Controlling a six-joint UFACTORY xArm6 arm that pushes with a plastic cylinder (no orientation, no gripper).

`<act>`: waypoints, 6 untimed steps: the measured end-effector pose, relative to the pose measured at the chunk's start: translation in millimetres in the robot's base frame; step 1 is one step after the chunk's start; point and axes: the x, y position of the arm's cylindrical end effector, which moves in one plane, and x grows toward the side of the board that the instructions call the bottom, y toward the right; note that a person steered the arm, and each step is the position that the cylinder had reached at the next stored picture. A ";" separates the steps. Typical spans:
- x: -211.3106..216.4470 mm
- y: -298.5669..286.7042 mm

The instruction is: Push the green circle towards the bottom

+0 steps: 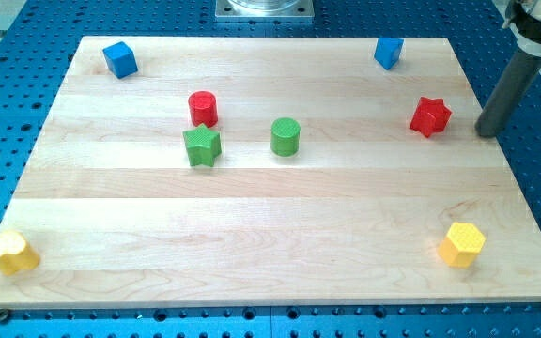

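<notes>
The green circle [285,136] stands upright on the wooden board [270,244], a little above the board's middle. My tip [487,132] is at the view's right edge of the board, far to the right of the green circle and just right of the red star [430,115]. It touches no block. The green star [201,145] lies to the left of the green circle, with a gap between them. The red circle [203,108] sits just above the green star.
A blue cube [119,58] sits at the top left and a blue triangle [388,52] at the top right. A yellow block [11,252] lies at the bottom left corner and a yellow hexagon [462,244] at the bottom right. Blue perforated table surrounds the board.
</notes>
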 end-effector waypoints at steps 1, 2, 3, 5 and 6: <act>-24.0 -26.8; -25.6 -111.2; -28.4 -138.7; -53.8 -229.7; -10.1 -271.8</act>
